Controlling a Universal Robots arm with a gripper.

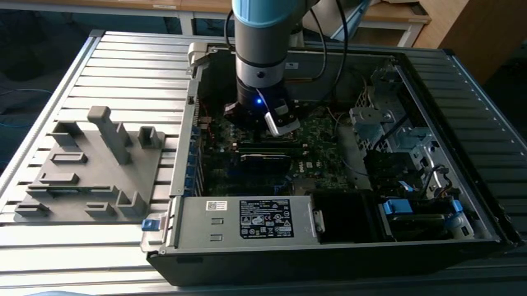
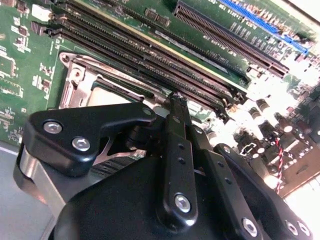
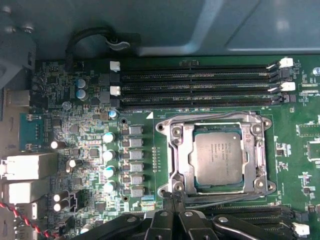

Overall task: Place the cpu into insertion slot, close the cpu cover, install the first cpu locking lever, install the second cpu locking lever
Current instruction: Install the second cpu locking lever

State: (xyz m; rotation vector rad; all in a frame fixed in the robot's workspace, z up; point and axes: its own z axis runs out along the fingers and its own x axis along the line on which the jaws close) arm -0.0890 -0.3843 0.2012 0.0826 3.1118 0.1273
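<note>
Gripper [image 3: 172,207] fingers pressed together, empty, we judged. Just ahead of jaws: cpu [image 3: 218,156] seated in insertion slot [image 3: 197,186], cpu cover [image 3: 178,155] closed over it, probably for lever work.

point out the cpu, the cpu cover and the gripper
cpu [image 3: 218,156], first wrist view, middle of its metal top
cpu cover [image 3: 178,155], first wrist view, side bar of the frame
gripper [image 2: 176,98], second wrist view, at its fingertips
</note>
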